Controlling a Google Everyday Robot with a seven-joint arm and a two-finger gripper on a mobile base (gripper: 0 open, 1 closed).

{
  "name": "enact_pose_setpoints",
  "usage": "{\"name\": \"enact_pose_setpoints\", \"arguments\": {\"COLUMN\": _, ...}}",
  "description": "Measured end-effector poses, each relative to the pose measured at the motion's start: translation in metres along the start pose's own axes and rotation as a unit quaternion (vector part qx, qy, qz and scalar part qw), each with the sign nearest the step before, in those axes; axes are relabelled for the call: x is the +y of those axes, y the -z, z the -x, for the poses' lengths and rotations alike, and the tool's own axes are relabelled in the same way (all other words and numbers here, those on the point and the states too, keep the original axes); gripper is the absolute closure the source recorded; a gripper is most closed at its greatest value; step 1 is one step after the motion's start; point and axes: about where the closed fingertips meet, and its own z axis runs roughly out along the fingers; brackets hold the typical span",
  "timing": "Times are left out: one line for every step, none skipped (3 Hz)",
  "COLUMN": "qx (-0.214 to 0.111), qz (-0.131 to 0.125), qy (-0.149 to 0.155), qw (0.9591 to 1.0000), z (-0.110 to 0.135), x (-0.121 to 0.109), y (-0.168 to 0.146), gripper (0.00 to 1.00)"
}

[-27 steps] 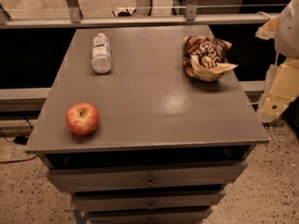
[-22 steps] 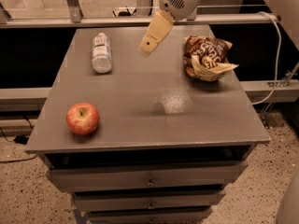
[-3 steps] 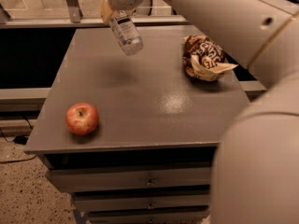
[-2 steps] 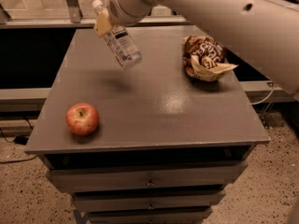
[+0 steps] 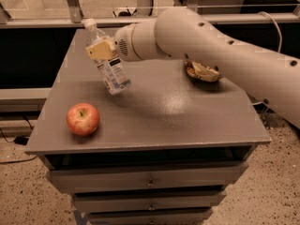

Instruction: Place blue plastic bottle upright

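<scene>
A pale robot arm (image 5: 211, 41) reaches in from the right across a grey bench (image 5: 187, 121) with drawers. Its gripper (image 5: 102, 50) has its fingers (image 5: 97, 48) closed around the neck end of the blue plastic bottle (image 5: 112, 74). The bottle is tilted, with its white cap up-left of the fingers and its base down-right, low over the bench. A red apple (image 5: 83, 119) sits below the fingers. A crumpled brown bag (image 5: 202, 72) lies to their right.

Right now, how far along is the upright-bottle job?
Done: the blue plastic bottle is grasped, with the claw shut on its upper part, over the back left of the table. In hand: it hangs tilted, cap up and left, base low near the surface, beyond the apple. Left: straighten it, stand it on its base, release.
</scene>
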Motion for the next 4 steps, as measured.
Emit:
{"name": "enact_pose_setpoints", "arguments": {"qx": -0.091, "qz": -0.011, "qy": -0.001, "qw": 0.9958, "z": 0.016, "x": -0.019, "y": 0.022, "gripper": 1.0}}
{"name": "enact_pose_setpoints", "arguments": {"qx": -0.153, "qz": -0.029, "qy": 0.0, "qw": 0.9879, "z": 0.003, "x": -0.054, "y": 0.049, "gripper": 1.0}}
{"name": "enact_pose_setpoints", "arguments": {"qx": -0.18, "qz": -0.037, "qy": 0.023, "qw": 0.9827, "z": 0.006, "x": -0.058, "y": 0.076, "gripper": 1.0}}
{"name": "enact_pose_setpoints", "arguments": {"qx": -0.179, "qz": -0.037, "qy": 0.026, "qw": 0.9828, "z": 0.01, "x": -0.054, "y": 0.076, "gripper": 1.0}}
